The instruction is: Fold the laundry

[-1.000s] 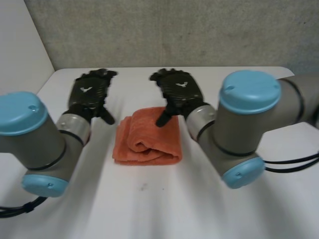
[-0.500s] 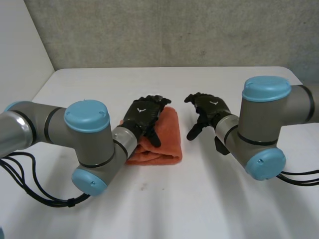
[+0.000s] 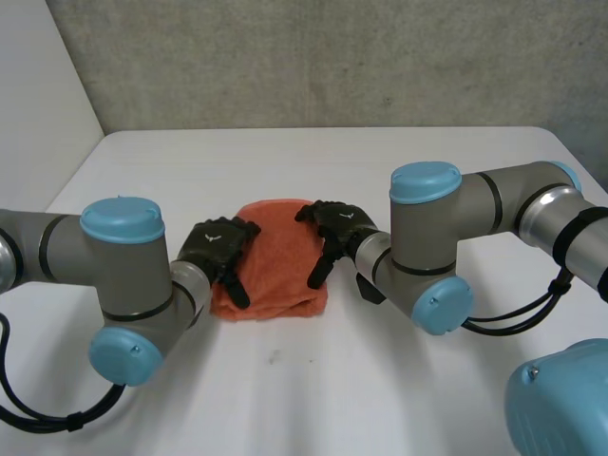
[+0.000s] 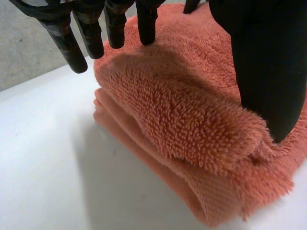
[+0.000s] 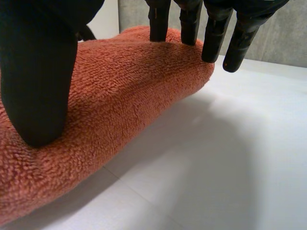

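Both released, fingers straight: left robot hand (image 3: 217, 249) presses orange towel (image 3: 275, 271) at 9 o'clock edge, right robot hand (image 3: 334, 228) at 3 o'clock edge.

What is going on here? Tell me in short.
Two robot arms are working on an orange towel that lies folded into a thick bundle on the white table. The left hand rests on the bundle's left side and the right hand on its right side, each with straight fingers set on the top layer. Neither pinches the cloth; they seem to be pressing it flat.
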